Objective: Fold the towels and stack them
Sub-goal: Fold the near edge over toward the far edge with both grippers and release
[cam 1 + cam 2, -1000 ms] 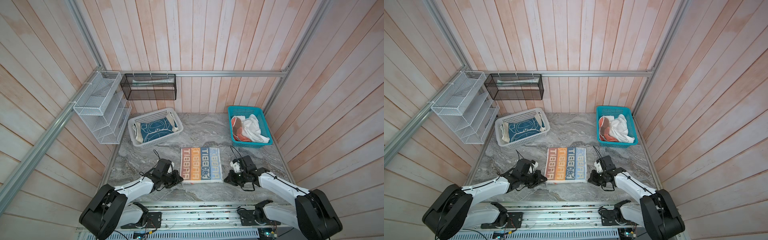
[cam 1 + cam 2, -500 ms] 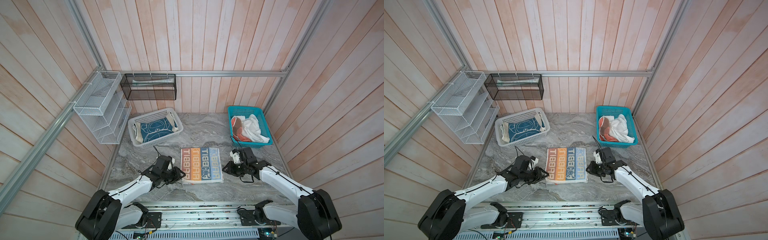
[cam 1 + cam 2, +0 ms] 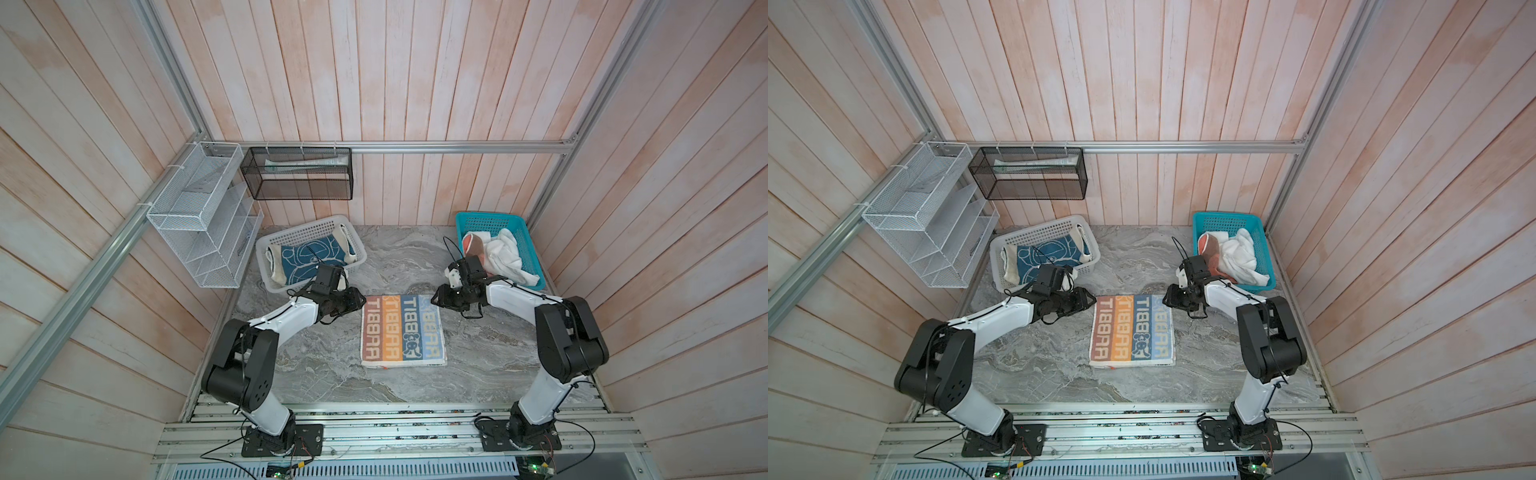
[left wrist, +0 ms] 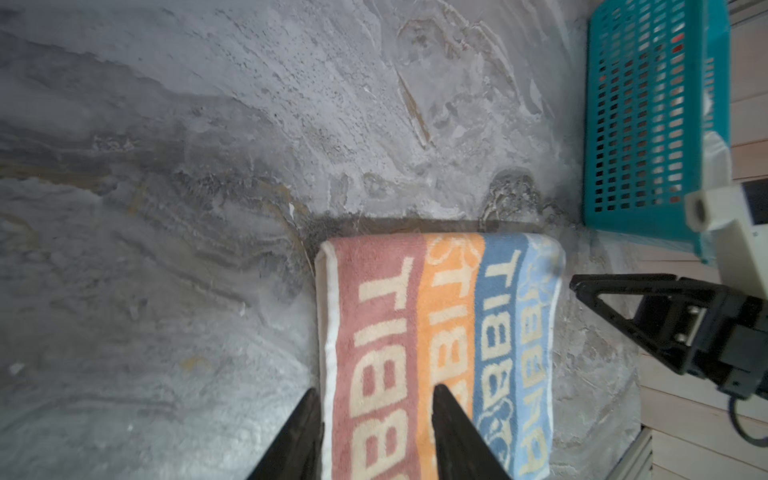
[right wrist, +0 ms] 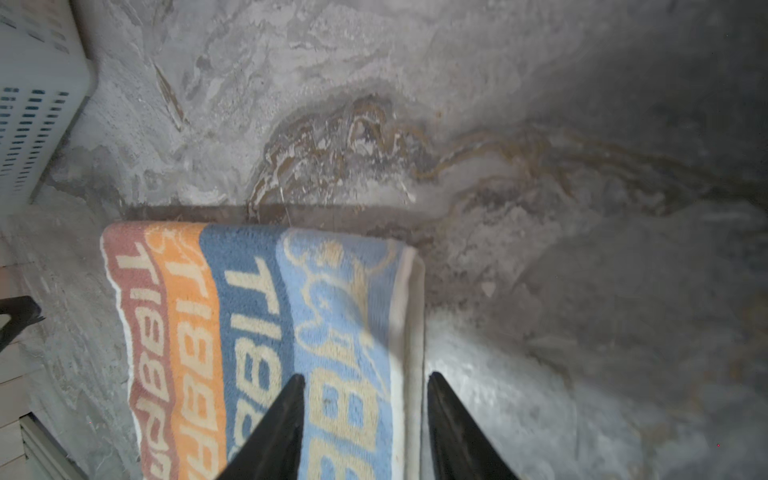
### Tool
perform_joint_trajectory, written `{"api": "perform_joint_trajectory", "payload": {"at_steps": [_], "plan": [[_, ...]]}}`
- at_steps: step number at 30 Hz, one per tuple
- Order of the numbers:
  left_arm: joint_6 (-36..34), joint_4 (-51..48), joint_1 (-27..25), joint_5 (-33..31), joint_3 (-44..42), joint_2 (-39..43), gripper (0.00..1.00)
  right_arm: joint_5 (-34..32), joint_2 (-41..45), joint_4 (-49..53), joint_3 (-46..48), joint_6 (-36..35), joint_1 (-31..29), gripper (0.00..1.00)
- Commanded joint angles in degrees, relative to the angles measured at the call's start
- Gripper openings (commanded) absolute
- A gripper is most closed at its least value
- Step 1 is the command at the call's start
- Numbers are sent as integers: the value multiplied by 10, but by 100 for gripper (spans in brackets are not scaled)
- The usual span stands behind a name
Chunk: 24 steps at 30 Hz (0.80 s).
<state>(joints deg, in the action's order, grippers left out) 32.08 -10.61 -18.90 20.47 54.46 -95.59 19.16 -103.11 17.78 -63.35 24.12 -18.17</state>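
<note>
The lettered towel (image 3: 403, 330) lies flat in the middle of the table (image 3: 324, 374). Behind it, the left basket (image 3: 303, 226) holds the cartoon-outline towel (image 3: 307, 257), and the right basket (image 3: 490, 216) holds two crumpled towels (image 3: 505, 255). A wire rack (image 3: 195, 220) and a mesh box (image 3: 297, 178) hang on the walls at back left

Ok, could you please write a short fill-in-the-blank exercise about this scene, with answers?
The white plastic basket holds a ____ towel with a cartoon outline.
The teal plastic basket holds a salmon-brown towel and a crumpled towel, coloured ____.
Near the folded striped lettered towel, the left pincer and right pincer are both ____.
Missing: blue, white, open.
</note>
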Motion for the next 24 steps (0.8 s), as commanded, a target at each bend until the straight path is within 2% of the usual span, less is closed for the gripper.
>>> {"api": "perform_joint_trajectory", "payload": {"at_steps": [1,7,9,11,13,15,20,22,24], "plan": [[-3,39,4,-10,29,-50,49,-11,-41,5,-42,-22,3,50],[6,85,7,5,46,-108,49,-12,-94,18,-78,-41,5,48],[8,100,10,23,55,-127,39,-4,-105,13,-80,-47,7,46],[10,106,12,34,65,-144,34,13,-113,5,-79,-54,10,42],[11,110,14,38,72,-154,34,25,-119,-2,-82,-61,12,36],[12,120,16,45,73,-157,29,33,-123,-4,-87,-71,12,24],[0,143,16,56,60,-137,7,37,-113,0,-97,-88,13,4],[-12,156,16,60,49,-118,0,34,-101,4,-104,-97,13,0],[-27,160,17,70,41,-97,0,27,-83,4,-106,-104,14,0]]}}
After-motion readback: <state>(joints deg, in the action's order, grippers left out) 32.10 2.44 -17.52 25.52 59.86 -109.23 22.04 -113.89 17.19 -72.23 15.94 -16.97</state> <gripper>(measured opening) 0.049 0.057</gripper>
